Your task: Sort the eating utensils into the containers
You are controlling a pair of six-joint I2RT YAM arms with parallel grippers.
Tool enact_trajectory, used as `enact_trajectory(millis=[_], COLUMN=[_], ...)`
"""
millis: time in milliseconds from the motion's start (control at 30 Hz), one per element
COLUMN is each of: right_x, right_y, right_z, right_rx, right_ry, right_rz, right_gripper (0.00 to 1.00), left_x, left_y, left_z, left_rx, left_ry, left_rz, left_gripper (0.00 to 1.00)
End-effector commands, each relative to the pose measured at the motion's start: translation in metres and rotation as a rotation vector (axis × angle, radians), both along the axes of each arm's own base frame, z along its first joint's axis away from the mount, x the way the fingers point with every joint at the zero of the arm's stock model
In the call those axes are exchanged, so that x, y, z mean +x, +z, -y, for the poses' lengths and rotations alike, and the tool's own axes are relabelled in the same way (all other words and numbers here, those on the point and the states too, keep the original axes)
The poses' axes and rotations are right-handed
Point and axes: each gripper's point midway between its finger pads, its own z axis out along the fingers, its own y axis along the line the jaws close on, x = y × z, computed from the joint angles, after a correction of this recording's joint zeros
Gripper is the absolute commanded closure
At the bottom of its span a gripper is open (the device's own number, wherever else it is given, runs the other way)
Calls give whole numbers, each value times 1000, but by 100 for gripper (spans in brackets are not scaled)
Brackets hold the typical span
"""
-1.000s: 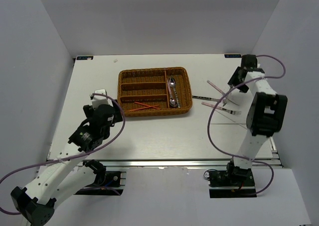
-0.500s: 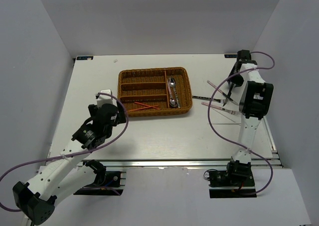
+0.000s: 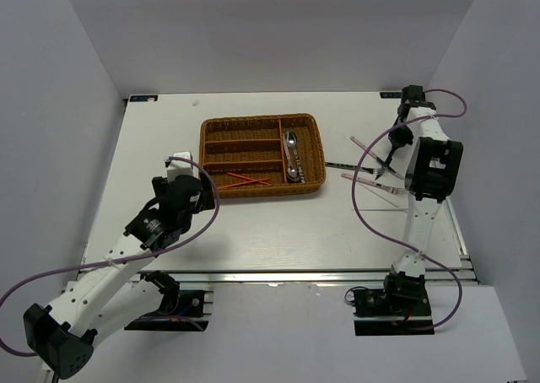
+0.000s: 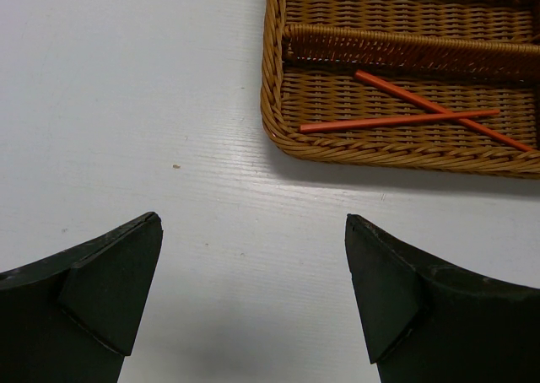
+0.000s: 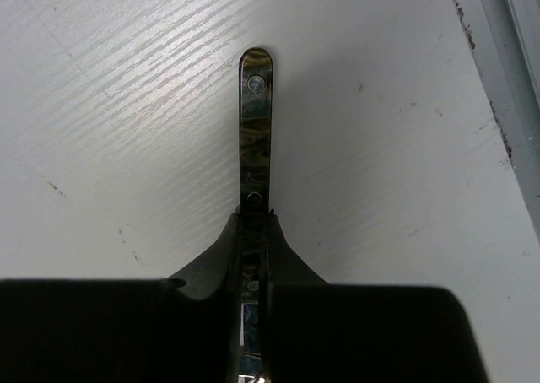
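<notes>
The brown wicker tray (image 3: 261, 191) holds two shiny spoons (image 3: 292, 155) in its crosswise right slot and red chopsticks (image 3: 246, 180) in its near long slot. In the left wrist view the chopsticks (image 4: 405, 117) lie crossed inside the tray's corner (image 4: 272, 105). My left gripper (image 4: 253, 223) is open over bare table just left of the tray (image 3: 181, 168). My right gripper (image 5: 255, 217) is shut on the dark mottled handle (image 5: 256, 105) of a utensil at the far right of the table (image 3: 392, 153). Its head is hidden.
Right of the tray lie two pink-handled utensils (image 3: 364, 145) (image 3: 359, 179), a thin dark one (image 3: 337, 165) and a silver fork (image 3: 395, 189). The table's right edge rail (image 5: 506, 79) runs close to my right gripper.
My right gripper has shut on the dark handle after swinging in over it. My left arm has crept slightly toward the tray, still open.
</notes>
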Motion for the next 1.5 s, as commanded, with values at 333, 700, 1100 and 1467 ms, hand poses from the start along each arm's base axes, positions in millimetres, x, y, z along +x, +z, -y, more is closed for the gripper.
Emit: enact_trajectory(millis=[333, 700, 1100, 1467], right_x=[14, -17, -34, -60], right_y=[140, 230, 255, 220], right_z=[42, 48, -117, -296], right_rx=[-183, -481, -57, 471], right_ry=[-147, -224, -29, -307], right_rz=[279, 376, 653, 865], right_gripper=[100, 100, 100, 100], left_x=[0, 1, -2, -7], left_y=[2, -4, 14, 36], left_z=[-2, -4, -19, -33], left_rx=[-1, 20, 16, -25], left_ry=[12, 29, 100, 160], left_rz=[15, -5, 58, 145], left_gripper=[2, 2, 2, 2])
